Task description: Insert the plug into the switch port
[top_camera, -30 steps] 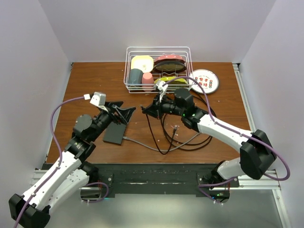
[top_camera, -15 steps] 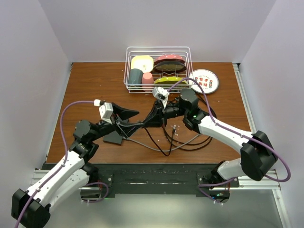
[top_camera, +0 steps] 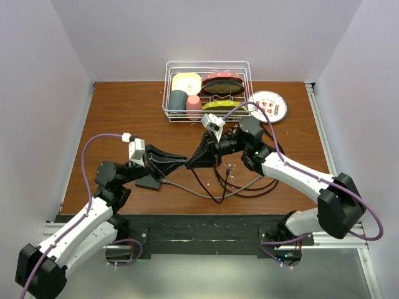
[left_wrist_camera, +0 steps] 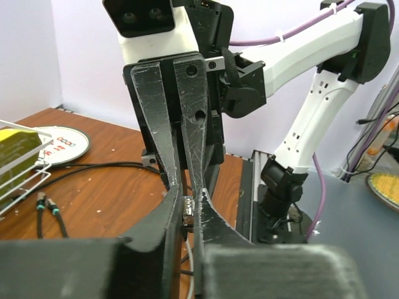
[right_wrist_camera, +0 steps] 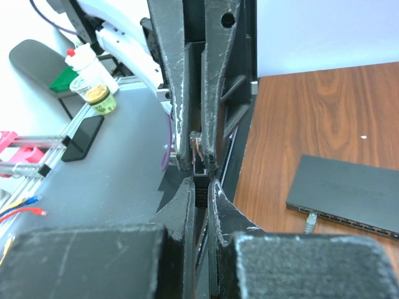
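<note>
The left gripper [top_camera: 182,162] and right gripper [top_camera: 194,159] meet tip to tip mid-frame, both pinched shut on the plug [left_wrist_camera: 187,212], which is not yet in the switch [top_camera: 149,182] at lower left.

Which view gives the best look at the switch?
Right wrist: the switch lies in the open on the table, its row of ports showing along one edge. The top view catches only a corner beneath the left arm. The left wrist view misses it.
</note>
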Robot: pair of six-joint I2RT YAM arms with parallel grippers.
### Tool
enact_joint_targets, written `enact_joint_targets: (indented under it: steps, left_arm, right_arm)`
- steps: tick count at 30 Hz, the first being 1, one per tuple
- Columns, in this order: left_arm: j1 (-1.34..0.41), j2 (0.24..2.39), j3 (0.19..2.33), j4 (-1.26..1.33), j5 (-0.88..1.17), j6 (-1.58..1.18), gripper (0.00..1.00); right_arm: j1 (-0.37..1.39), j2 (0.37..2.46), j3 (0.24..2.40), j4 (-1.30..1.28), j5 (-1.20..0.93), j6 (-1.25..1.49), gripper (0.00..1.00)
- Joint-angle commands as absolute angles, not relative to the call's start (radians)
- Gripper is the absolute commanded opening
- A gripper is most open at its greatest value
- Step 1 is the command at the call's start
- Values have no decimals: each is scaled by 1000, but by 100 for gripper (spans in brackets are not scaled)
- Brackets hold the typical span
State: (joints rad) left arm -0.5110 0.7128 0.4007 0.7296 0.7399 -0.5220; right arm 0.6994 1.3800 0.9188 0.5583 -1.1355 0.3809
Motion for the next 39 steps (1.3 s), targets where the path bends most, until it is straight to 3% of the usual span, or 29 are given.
enact_joint_targets:
  steps: [1, 4, 5, 7, 8, 11, 14, 19, 28, 35, 39]
  left_arm:
    - [-515, 738, 394, 842, 784, -566, 0]
    - [-515, 747, 396, 839, 778, -574, 0]
    - [-515, 747, 396, 828, 769, -572, 0]
    - [-515, 739, 394, 816, 738, -569, 0]
    - [-514, 733, 394, 793, 721, -568, 0]
    - [-515, 697, 394, 723, 623, -555, 0]
    - [-515, 657, 396, 636, 494, -545, 0]
    - [-515, 646, 437, 460, 237, -584, 0]
    - [-514, 719, 503, 241, -26, -747, 0]
    - [-514, 759, 531, 144, -80, -876, 0]
    - [-514, 775, 549, 118, -87, -890, 0]
  right_arm:
    - [698, 1378, 928, 600, -1141, 397, 0]
    - [696, 1376, 936, 577, -1111, 391, 0]
    - [698, 1373, 943, 519, -1094, 361, 15]
    - [698, 1365, 962, 462, -1030, 310, 37]
    - [698, 1359, 965, 406, -1008, 292, 54]
    - [698, 1324, 982, 301, -870, 229, 82]
    - [698, 1281, 977, 269, -756, 206, 96]
    - [698, 1236, 963, 272, -654, 219, 99]
    - [707, 1284, 997, 247, -457, 249, 99]
    - [866, 1383, 1078, 141, -155, 158, 98]
    - [903, 1448, 1121, 130, -94, 143, 92]
